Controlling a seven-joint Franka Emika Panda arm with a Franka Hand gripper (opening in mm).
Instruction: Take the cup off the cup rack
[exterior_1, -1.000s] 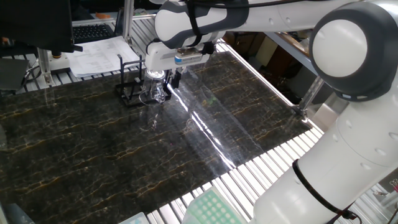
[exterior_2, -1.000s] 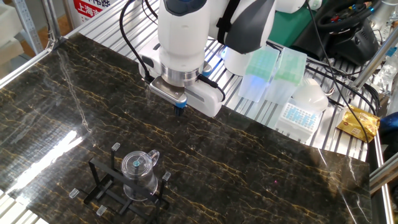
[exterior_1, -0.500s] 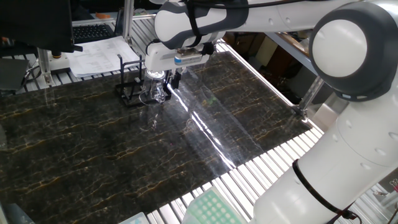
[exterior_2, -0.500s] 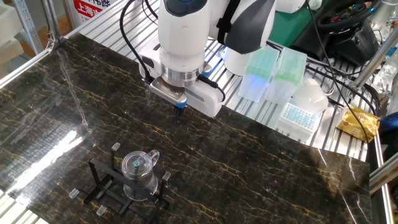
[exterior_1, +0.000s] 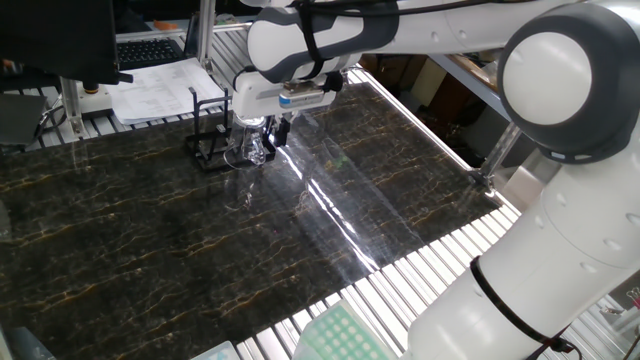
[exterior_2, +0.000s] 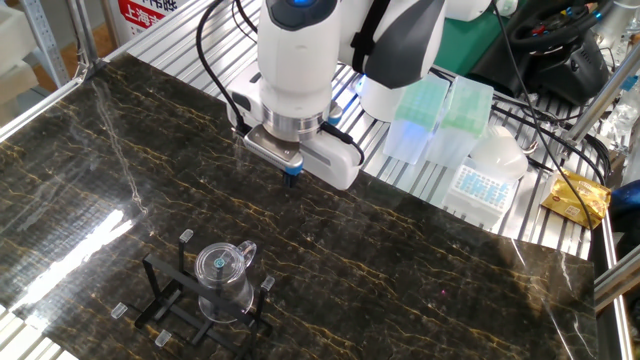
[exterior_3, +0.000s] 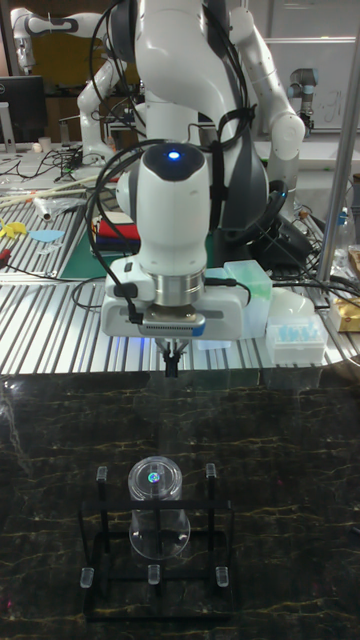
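Arm's barely nudged over the last second, fingers (exterior_3: 172, 365) pinched narrow and empty above the surface (exterior_2: 420, 250), cup (exterior_3: 157, 510) sitting upside down on the cup rack (exterior_3: 215, 545), so no grab yet.

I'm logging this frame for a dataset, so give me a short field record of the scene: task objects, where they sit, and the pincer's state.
cup: clear glass cup, upside down on the cup rack, base up
cup rack: black wire cup rack with upright pegs, standing on the dark marble tabletop
pincer: pincer above the tabletop, fingertips together, holding nothing
contact: pincer apart from cup and rack, behind them in the tall fixed view
task status: cup not yet taken off
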